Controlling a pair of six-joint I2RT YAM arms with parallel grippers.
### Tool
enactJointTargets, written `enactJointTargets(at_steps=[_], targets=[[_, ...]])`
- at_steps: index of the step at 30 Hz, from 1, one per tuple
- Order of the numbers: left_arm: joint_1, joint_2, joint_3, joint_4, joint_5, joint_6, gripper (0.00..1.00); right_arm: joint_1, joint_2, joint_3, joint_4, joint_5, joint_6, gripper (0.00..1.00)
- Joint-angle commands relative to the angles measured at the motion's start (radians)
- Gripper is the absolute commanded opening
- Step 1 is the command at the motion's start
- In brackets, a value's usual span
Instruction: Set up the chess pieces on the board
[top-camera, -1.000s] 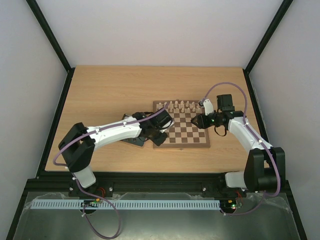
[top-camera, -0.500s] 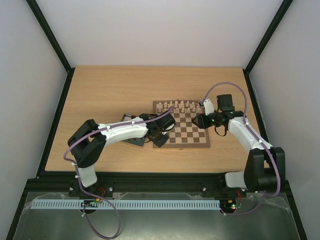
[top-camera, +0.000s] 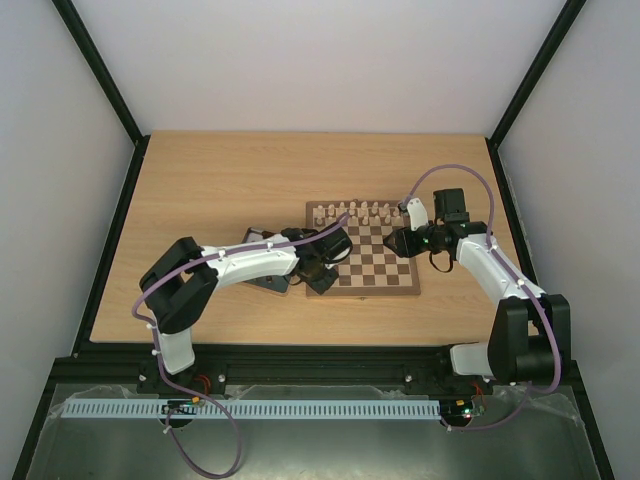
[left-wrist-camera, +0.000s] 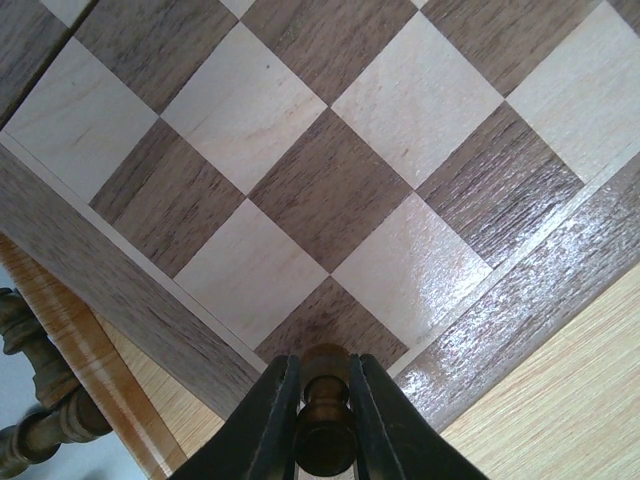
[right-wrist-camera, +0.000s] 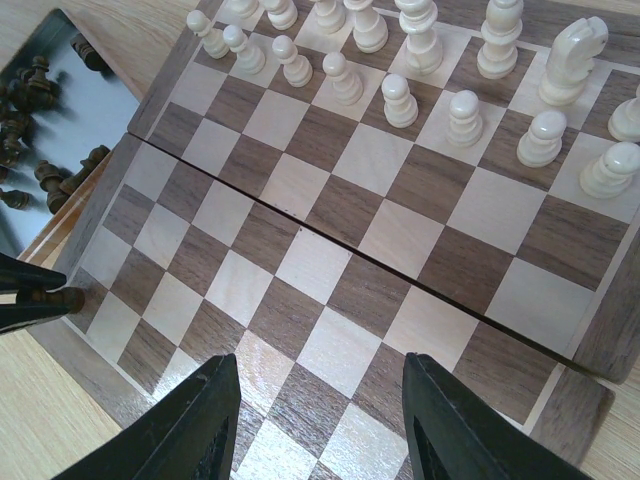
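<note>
Left wrist view: the left gripper (left-wrist-camera: 324, 400) is clamped on a dark chess piece (left-wrist-camera: 322, 450), held at the corner of the board (left-wrist-camera: 330, 190), by its brown border. More dark pieces (left-wrist-camera: 30, 340) lie just off that edge on the metal tray (right-wrist-camera: 95, 110). Cream pieces (right-wrist-camera: 400, 100) fill the board's far rows. Further right, the right gripper (right-wrist-camera: 320, 420) hangs over bare squares, jaws spread, holding nothing

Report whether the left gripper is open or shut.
Shut: the left gripper has both fingers pressed against a dark chess piece.
</note>
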Motion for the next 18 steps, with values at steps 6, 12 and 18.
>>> enactJointTargets(at_steps=[6,12,18], targets=[[0.004,0.012,0.014,0.011,0.001,-0.017,0.16,0.001,0.002,-0.01,0.001,-0.008,-0.003,0.48],[0.005,-0.073,0.017,-0.007,-0.034,-0.053,0.48,0.001,0.002,-0.008,-0.001,-0.011,-0.003,0.48],[0.075,-0.22,-0.022,-0.074,-0.095,-0.139,0.53,0.001,0.01,-0.006,-0.004,-0.018,-0.005,0.48]])
